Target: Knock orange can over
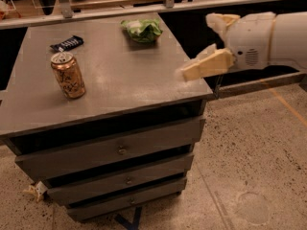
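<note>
Speckled floor (pixel 259 166) filled the lower frame, w/ a pale round patch (pixel 252 207) at approx 5 o'clock and dark tape (pixel 129 219) at 6 o'clock, under the cabinet.

Grey cabinet (pixel 124 85) took up the centre and left. It had a flat top and 3 drawers (pixel 158 140) stacked below, each w/ a small knob (pixel 122 150). A metal rail (pixel 144 8) ran along behind it at 12 o'clock.

White robot arm (pixel 268 40) came in from the 3 o'clock side, well above the cabinet top. Its tan claw (pixel 199 67) pointed toward 9 o'clock and sat over the top's 3 o'clock edge, near the front right corner. The claw was fully open. No object seen in it.

Green and white bag (pixel 142 30) lay at the top's far edge, approx 12 o'clock. It was at about 11 o'clock from the claw, off the line btwn claw and can.

Orange can (pixel 68 75) stood upright on the top's 9 o'clock side, pull-tab end up, dark scribbles on its side. It was well apart from the claw, straight across at the claw's 9 o'clock.

Dark snack bar (pixel 66 43) lay flat near the can at its 12 o'clock, not touching.

A small pale scrap (pixel 36 190) lay on the floor by the cabinet's front left corner, approx 8 o'clock.
</note>
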You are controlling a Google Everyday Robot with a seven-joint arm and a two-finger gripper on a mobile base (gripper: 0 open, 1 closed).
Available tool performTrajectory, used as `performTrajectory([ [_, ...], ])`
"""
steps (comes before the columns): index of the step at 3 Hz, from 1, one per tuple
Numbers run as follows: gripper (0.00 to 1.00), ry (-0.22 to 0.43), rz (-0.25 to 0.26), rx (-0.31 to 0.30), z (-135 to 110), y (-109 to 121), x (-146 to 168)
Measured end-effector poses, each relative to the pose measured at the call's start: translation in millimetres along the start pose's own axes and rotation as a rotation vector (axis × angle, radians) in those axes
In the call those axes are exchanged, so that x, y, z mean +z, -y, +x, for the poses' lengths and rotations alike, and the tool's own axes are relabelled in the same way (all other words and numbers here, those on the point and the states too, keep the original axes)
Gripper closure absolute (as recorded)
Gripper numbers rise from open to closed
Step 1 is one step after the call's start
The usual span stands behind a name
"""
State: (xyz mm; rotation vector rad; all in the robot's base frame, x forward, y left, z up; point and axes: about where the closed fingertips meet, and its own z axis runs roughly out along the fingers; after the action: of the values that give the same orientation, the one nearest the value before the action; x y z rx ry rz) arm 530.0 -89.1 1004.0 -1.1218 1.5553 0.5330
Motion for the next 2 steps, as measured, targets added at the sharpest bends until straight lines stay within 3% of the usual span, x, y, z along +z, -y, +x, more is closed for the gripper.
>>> performTrajectory([
  [1,0.0,0.11,-0.11,-0.001,-1.6,-21.4,51.7],
  [2,0.0,0.178,-0.186,-0.01,-3.4,-36.6,96.2],
])
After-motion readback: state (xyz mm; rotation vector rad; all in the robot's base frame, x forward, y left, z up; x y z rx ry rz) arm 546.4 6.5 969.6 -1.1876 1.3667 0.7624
